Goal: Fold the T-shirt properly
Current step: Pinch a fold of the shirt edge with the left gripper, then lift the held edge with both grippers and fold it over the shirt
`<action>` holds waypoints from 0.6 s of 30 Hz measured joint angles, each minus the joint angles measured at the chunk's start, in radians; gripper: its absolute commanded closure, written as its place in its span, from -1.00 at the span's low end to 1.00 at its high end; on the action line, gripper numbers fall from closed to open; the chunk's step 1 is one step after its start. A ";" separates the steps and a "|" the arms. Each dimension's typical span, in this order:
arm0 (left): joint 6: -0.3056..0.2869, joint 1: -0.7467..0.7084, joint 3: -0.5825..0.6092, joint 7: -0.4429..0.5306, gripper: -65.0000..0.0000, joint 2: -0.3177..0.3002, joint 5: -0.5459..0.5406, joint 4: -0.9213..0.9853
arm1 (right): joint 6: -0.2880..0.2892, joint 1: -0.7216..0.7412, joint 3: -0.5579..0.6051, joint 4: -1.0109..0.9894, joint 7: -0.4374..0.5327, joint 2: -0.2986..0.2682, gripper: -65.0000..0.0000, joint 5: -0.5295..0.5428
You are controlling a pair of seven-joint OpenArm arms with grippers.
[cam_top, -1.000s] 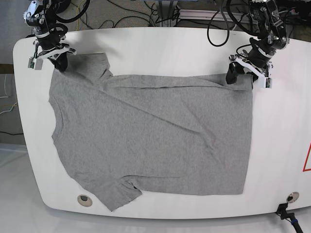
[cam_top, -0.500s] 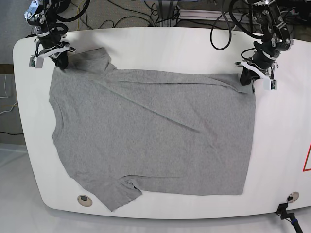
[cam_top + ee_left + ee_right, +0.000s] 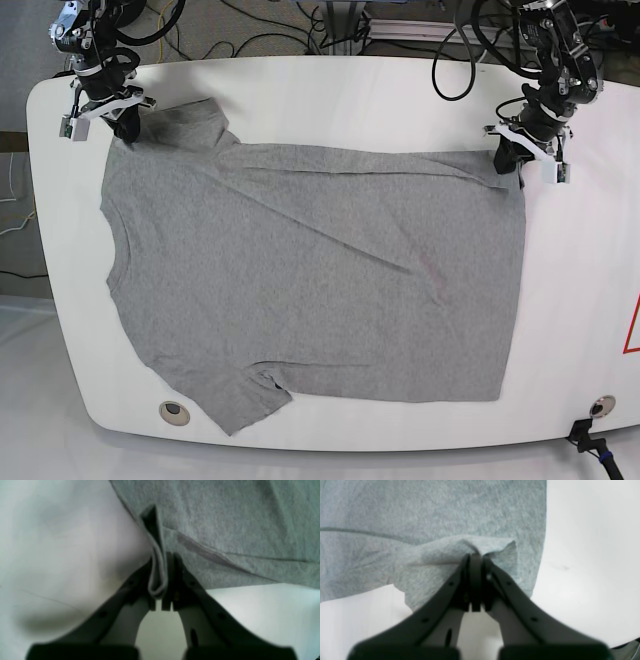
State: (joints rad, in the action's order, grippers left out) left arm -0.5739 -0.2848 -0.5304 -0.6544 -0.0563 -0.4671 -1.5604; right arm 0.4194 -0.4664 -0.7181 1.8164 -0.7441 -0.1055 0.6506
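Observation:
A grey T-shirt (image 3: 310, 270) lies spread flat on the white table (image 3: 330, 100), its far edge stretched between my two grippers. My left gripper (image 3: 508, 160) at the back right is shut on the shirt's far right corner; the left wrist view shows a folded hem of the T-shirt (image 3: 158, 580) pinched between the black fingers (image 3: 180, 580). My right gripper (image 3: 124, 128) at the back left is shut on the far left sleeve edge, and in the right wrist view the cloth of the T-shirt (image 3: 460, 547) bunches at the closed fingertips (image 3: 475, 565).
Cables (image 3: 290, 25) trail on the floor behind the table. A round socket (image 3: 174, 409) sits near the front left edge, another (image 3: 601, 405) near the front right. A red mark (image 3: 632, 325) shows at the right rim.
The left gripper closed on the shirt's far right corner, and both grippers moved only slightly; the fold along the top is still there. Since half a second ago little has moved.

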 measured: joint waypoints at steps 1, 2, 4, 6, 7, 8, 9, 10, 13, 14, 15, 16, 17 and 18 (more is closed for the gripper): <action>0.000 0.000 0.000 0.000 1.00 0.000 0.000 0.000 | 0.000 0.000 0.000 0.000 0.000 0.000 1.00 0.000; 0.000 -0.001 0.000 0.000 1.00 0.000 0.000 0.000 | 0.000 0.000 0.000 0.001 0.000 0.000 1.00 0.000; -0.002 -0.020 0.001 0.000 1.00 0.000 0.002 -0.008 | 0.000 0.000 0.000 0.008 -0.001 0.000 1.00 -0.001; -0.006 -0.051 0.007 -0.001 1.00 -0.018 0.000 -0.055 | 0.000 -0.005 0.000 0.029 0.000 0.000 1.00 -0.001; -0.005 -0.062 0.005 0.000 1.00 -0.023 0.001 -0.081 | 0.000 -0.011 0.000 0.044 0.001 0.000 1.00 0.000; -0.002 -0.071 0.001 0.000 1.00 -0.025 0.004 -0.103 | 0.000 -0.023 0.000 0.064 0.000 0.000 1.00 0.001; -0.003 -0.082 0.002 0.000 1.00 -0.026 0.004 -0.121 | 0.000 -0.039 0.000 0.084 0.000 0.001 1.00 0.003; -0.003 -0.095 0.002 0.001 1.00 -0.025 0.000 -0.135 | 0.000 -0.055 0.000 0.097 0.001 0.002 1.00 0.003; -0.010 -0.144 0.005 0.000 1.00 -0.049 -0.004 -0.166 | 0.000 -0.100 0.000 0.108 0.000 0.002 1.00 0.006; -0.008 -0.159 0.002 0.000 1.00 -0.055 -0.004 -0.172 | 0.000 -0.117 0.000 0.109 0.002 0.001 1.00 0.007; -0.005 -0.174 -0.001 0.000 1.00 -0.056 -0.002 -0.178 | 0.002 -0.134 0.000 0.110 0.000 0.001 1.00 0.008; -0.003 -0.195 0.000 0.000 1.00 -0.061 -0.001 -0.187 | 0.005 -0.150 0.000 0.112 0.001 0.003 1.00 0.008; -0.008 -0.212 0.002 -0.003 1.00 -0.068 -0.004 -0.200 | 0.024 -0.164 0.000 0.113 0.001 0.005 1.00 0.006; -0.006 -0.225 0.002 -0.002 1.00 -0.069 -0.004 -0.216 | 0.040 -0.179 0.000 0.113 0.002 0.004 1.00 0.005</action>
State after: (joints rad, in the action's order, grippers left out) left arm -0.5804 -0.5102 -0.5289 -0.6567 -0.1257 -0.4709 -1.7763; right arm 0.4599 -0.6449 -0.7181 1.9289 -0.7422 -0.1013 0.6559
